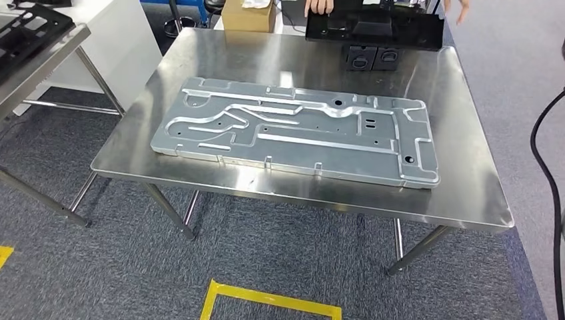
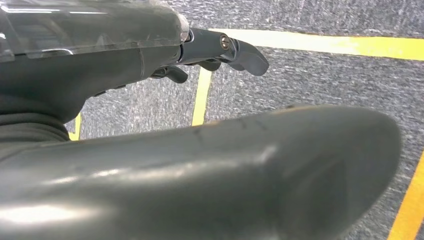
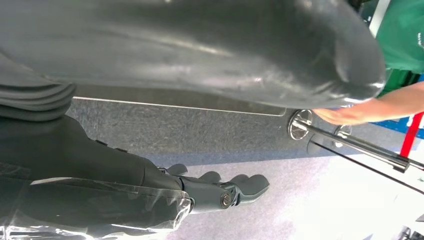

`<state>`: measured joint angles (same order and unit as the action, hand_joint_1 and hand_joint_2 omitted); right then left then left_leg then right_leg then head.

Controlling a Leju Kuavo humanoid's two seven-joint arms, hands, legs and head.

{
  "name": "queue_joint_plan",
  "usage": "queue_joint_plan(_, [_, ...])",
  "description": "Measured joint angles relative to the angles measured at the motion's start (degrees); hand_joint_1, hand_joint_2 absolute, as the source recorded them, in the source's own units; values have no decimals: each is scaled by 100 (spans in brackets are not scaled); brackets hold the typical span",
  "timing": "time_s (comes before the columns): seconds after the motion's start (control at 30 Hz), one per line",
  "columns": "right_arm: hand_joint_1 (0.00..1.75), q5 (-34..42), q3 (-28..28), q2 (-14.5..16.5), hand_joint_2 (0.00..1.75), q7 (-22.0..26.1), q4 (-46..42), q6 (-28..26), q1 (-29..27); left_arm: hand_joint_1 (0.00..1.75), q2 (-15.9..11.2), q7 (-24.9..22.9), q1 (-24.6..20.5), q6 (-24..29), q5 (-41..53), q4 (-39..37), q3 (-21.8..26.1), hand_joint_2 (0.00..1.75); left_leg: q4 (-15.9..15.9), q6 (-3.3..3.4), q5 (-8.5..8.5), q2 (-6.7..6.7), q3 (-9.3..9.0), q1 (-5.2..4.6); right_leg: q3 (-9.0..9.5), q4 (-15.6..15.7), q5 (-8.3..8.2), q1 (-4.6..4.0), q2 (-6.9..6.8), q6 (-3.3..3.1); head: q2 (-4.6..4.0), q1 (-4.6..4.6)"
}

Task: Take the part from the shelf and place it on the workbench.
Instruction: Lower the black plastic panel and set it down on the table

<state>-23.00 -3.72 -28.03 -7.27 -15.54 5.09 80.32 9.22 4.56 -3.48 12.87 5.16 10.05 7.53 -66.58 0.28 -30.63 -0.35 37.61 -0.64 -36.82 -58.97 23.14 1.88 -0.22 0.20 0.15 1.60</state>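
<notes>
**Mia:** Where is the part?

**Ben:** A big flat metal part (image 1: pixel 293 130) lies on the shiny workbench (image 1: pixel 466 193). It lies flat, near the middle, with its long side across the bench. I think this is the part from the task, but I cannot be sure.

**Mia:** Are the robot's hands holding anything?

**Ben:** No. The left hand (image 2: pixel 200 55) hangs over the grey floor with yellow tape lines (image 2: pixel 320 44). Its fingers are bent a little and apart, and nothing is in them. The right hand (image 3: pixel 215 187) hangs the same way, fingers loose, holding nothing.

**Mia:** So which step is it?

**Ben:** It looks like the placing is done, if that plate is the part. Both hands are down and free, well away from the bench top.

**Mia:** What else is on the bench?

**Ben:** At the far edge there is a black tray (image 1: pixel 373 30). A person's hand (image 1: pixel 320 7) is at its far side. There are black pieces (image 1: pixel 372 57) just under it. A cardboard box (image 1: pixel 248 15) stands behind the bench.

**Mia:** What comes next?

**Ben:** If there is another part to fetch, the robot must turn to a shelf. To the left is a table with a black part (image 1: pixel 30 27); I cannot tell if that is the shelf.
</notes>
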Motion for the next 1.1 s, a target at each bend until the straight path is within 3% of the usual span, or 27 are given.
queue_joint_plan(0.07, [0, -9, 0, 11, 0, -2, 0, -1, 1, 0, -2, -1, -2, 0, -1, 0, 4, 0, -730, -44, -398, 2, 233, 42, -91, -4, -68, -2, -3, -2, 0, 7])
queue_joint_plan(0.1, [0, -11, 0, 17, 0, -4, 0, -1, 0, 0, -2, -1, -2, 0, -4, 0, 5, 0, -890, -55, -465, 2, 245, 57, -139, -7, -106, -2, -3, 5, -1, 7])
queue_joint_plan(0.13, [0, -12, 0, 22, 0, -6, 0, -2, -1, 0, -2, -1, -2, -1, -9, 0, 7, 0, -819, -57, -427, 2, 144, 67, -185, -9, -147, -1, -3, 16, -1, 7])
queue_joint_plan(0.23, [0, -12, 0, 27, 0, -9, -6, -5, 9, 0, -2, 6, -11, -3, -20, 0, 10, 0, 333, -15, -43, 2, -607, 69, -284, -8, -267, -5, -3, 75, 0, 5])
queue_joint_plan(0.27, [0, -12, 0, 26, 0, -8, -10, -5, 21, 0, -2, 13, -16, -4, -20, 0, 11, 0, 624, 7, 38, 0, -766, 58, -300, -3, -307, -8, -2, 111, 0, -1])
queue_joint_plan(0.3, [0, -12, 0, 27, 0, -8, -14, -5, 34, 0, -2, 20, -18, -8, -20, 0, 13, 0, 772, 32, 78, -2, -830, 42, -308, 9, -348, -8, -4, 152, 0, -7])
queue_joint_plan(0.4, [0, -13, 0, 28, 0, -10, -15, -2, 48, 0, -2, 32, -8, -23, -19, 0, 20, 0, 842, 146, 235, 3, -763, 17, -316, 92, -452, 15, -5, 275, 0, -20])
queue_joint_plan(0.47, [0, -14, 0, 13, 0, -16, -12, 5, 48, 0, -2, 33, -9, -30, -18, 0, 24, 0, 910, 239, 409, 23, -672, 29, -416, -87, -167, 29, 2, 306, 0, -28])
queue_joint_plan(0.53, [0, -14, 0, -4, 0, -23, -10, 11, 53, 0, -2, 34, -16, -31, -17, 0, 25, 0, 921, 288, 547, 36, -520, 25, -606, -755, 444, 17, 8, 315, 0, -39])
queue_joint_plan(0.57, [0, -14, 0, -7, 0, -25, -7, 11, 48, 0, -2, 34, -16, -31, -17, 0, 25, 0, 914, 292, 606, 39, -437, 17, -680, -1148, 661, 7, 10, 323, 0, -41])
queue_joint_plan(0.6, [0, -14, 0, -8, 0, -27, -2, 12, 41, 0, -2, 34, -15, -31, -16, 0, 25, 0, 903, 294, 662, 41, -352, 10, -701, -1455, 762, -5, 11, 329, 0, -43])
queue_joint_plan(0.63, [0, -14, 0, -8, 0, -28, 4, 13, 34, 0, -1, 34, -15, -31, -14, 0, 25, 0, 887, 293, 712, 42, -270, 4, -635, -1572, 724, -12, 11, 327, 0, -43])
queue_joint_plan(0.67, [0, -15, 0, -8, 0, -28, 8, 12, 32, 0, -1, 33, -16, -31, -8, 0, 25, 0, 864, 287, 755, 42, -192, 1, -468, -1478, 603, -16, 12, 318, 0, -43])
queue_joint_plan(0.73, [0, -18, 0, -7, 0, -29, 7, 13, 49, 0, 3, 31, -20, -29, 7, 0, 25, 0, 802, 259, 820, 36, -58, -7, 110, -777, 443, -31, 13, 280, 0, -44])
queue_joint_plan(0.8, [0, -26, 0, -6, 0, -31, -7, 15, 66, 0, 9, 25, -26, -22, 16, 0, 25, 0, 753, 208, 885, 24, 20, -19, 549, -124, 514, -64, 18, 227, 0, -42])
queue_joint_plan(0.83, [0, -30, 0, -5, 0, -32, -13, 16, 73, 0, 12, 21, -29, -19, 17, 0, 25, 0, 752, 176, 925, 18, 39, -23, 616, 14, 565, -84, 20, 198, 0, -45])
queue_joint_plan(0.9, [0, -33, 0, -2, 0, -38, -14, 21, 74, 0, 13, 12, -30, -15, 17, 0, 25, 0, 763, 112, 986, 6, 64, -24, 578, 60, 501, -78, 7, 122, 0, -62])
queue_joint_plan(0.97, [0, -34, 0, 14, 0, -42, -10, 26, 73, 0, 13, 4, -29, -8, 17, 0, 25, 0, 565, 40, 735, -1, 166, -15, 484, 87, 383, -44, -15, 31, 0, -56])
queue_joint_plan(1.07, [0, -34, 0, 27, 0, -43, -11, 25, 72, 0, 12, -1, -33, 2, 19, 0, 25, 0, -433, -54, -61, 3, 439, 40, 259, 91, 194, -27, -21, -24, 0, -33])
queue_joint_plan(1.1, [0, -34, 0, 27, 0, -42, -10, 24, 70, 0, 12, -1, -36, 3, 21, 0, 25, 0, -749, -72, -172, 4, 481, 56, 175, 85, 131, -27, -21, -20, 0, -33])
